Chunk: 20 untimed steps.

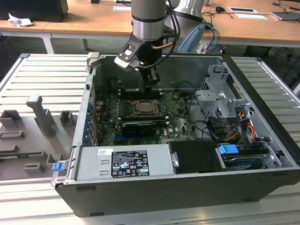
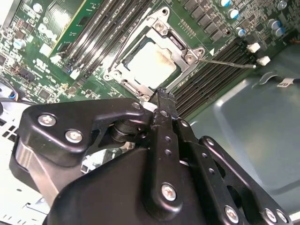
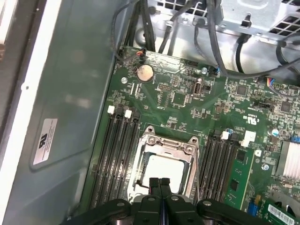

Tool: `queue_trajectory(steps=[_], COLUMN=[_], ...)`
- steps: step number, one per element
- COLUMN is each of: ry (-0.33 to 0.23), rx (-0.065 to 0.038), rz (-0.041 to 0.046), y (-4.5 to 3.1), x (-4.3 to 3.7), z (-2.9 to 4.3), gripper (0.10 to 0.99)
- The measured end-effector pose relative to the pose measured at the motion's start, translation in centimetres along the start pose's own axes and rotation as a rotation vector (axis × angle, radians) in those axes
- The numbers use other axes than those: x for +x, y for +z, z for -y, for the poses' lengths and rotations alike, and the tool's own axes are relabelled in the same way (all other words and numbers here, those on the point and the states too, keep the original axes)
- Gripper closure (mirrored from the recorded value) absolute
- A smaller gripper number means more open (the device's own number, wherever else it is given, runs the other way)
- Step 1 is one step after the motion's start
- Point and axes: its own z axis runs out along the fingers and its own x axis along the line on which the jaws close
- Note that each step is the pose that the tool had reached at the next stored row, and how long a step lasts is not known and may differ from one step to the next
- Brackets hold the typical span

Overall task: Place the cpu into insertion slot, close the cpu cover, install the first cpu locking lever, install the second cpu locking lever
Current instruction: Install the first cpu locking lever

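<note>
Finds the cpu (image 3: 163,168) lying flat in the insertion slot (image 1: 148,108), pale face up, so looks already placed. Has the cpu cover (image 3: 168,145) folded down over it, frame along the chip's edges and the cut-out baring its middle, most likely to pin the chip before any latching. Shows one locking lever (image 2: 227,63) as a thin wire rod sticking out across the memory slots (image 2: 211,79), so judged unlatched; cannot tell how the other lever stands. Lays the open computer case (image 1: 164,192) on its side on the slatted counter (image 1: 42,79), motherboard (image 3: 178,98) facing up, which gives a straight reach down from above.

Hangs the gripper (image 3: 159,180) right over the socket, at the edge of the cover's frame in the first wrist view. Presses the fingers (image 3: 153,187) together, tip against tip, with nothing between them. Carries nothing. Sits well above the cover's rim, by the look of it, not touching it but clear of it
</note>
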Motion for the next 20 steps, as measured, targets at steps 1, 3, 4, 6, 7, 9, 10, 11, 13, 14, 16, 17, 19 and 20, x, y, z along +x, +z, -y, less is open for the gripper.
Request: queue_trajectory(steps=[1,3,4,6,7,9,10,11,13,14,16,17,19,20], ry=[-0.011,-0.033,-0.039,-0.053,-0.061,-0.077,-0.084,-0.09,-0.11,-0.118,-0.134,-0.142,-0.166,-0.177], rx=[0.0,0.0,0.0,0.001,0.001,0.001,0.001,0.001,0.001,0.002,0.002,0.002,0.002,0.002], rz=[-0.0006,-0.0019,-0.0022,-0.0031,-0.0036,-0.0045,-0.0049,-0.0052,-0.0065,-0.0069,-0.0079,-0.0083,-0.0097,-0.0104], y=[0.0,0.0,0.0,0.0,0.0,0.0,0.0,0.0,0.0,0.0,0.0,0.0,0.0,0.0], x=[0.0,0.0,0.0,0.0,0.0,0.0,0.0,0.0,0.0,0.0,0.0,0.0,0.0,0.0], z=[0.0,0.0,0.0,0.0,0.0,0.0,0.0,0.0,0.0,0.0,0.0,0.0,0.0,0.0], gripper=[0.98,0.98,0.98,0.98,0.98,0.98,0.98,0.98,0.98,0.98,0.98,0.98,0.98,0.98])
